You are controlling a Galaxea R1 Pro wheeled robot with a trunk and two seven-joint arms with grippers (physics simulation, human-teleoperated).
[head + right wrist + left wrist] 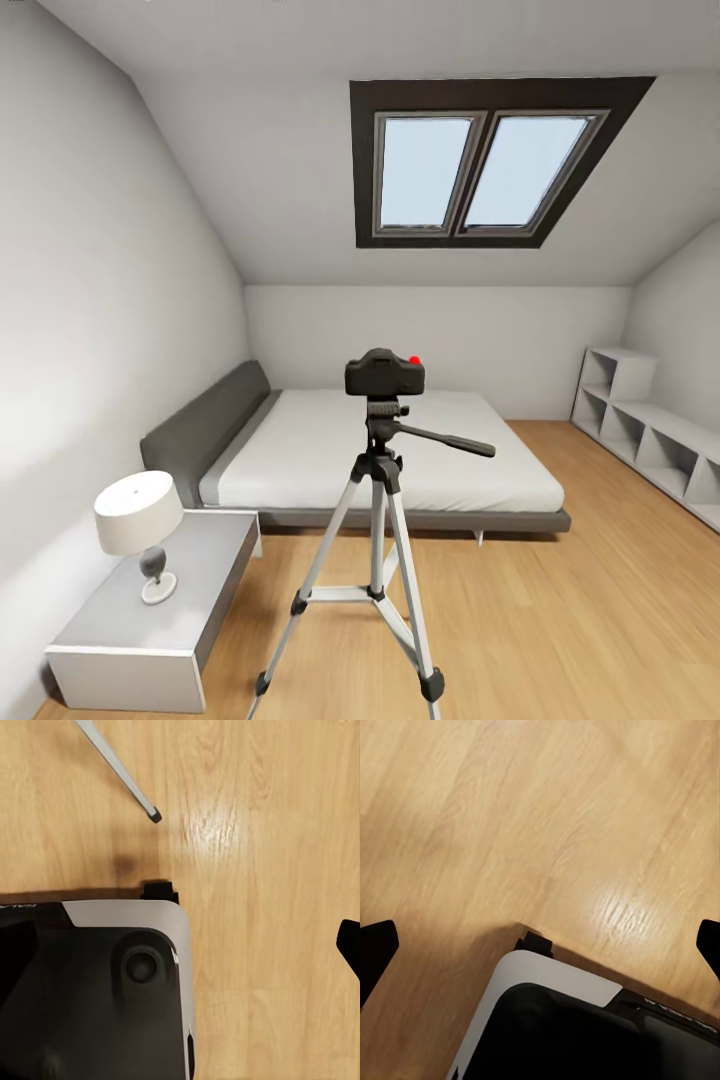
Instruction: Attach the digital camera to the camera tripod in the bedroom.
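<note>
light wood floor (pixel 560 600), white bedroom with skylight (pixel 480 165) and bed (pixel 400 450), camera (pixel 385 375) sitting on tripod (pixel 375 540), left gripper (pixel 540 945) spread wide and empty, right gripper can't tell

An attic bedroom in a home.

White walls rise into a sloped ceiling with a dark-framed double skylight (pixel 485 165). Under it stands a low white bed (pixel 400 450) with a grey headboard (pixel 205 425), and beside that a pale bedside cabinet (pixel 150 620) carrying a small white-shaded lamp (pixel 140 530). White cube shelves (pixel 645 430) line the far wall on the right. Light wood flooring (pixel 560 620) runs throughout.
</note>
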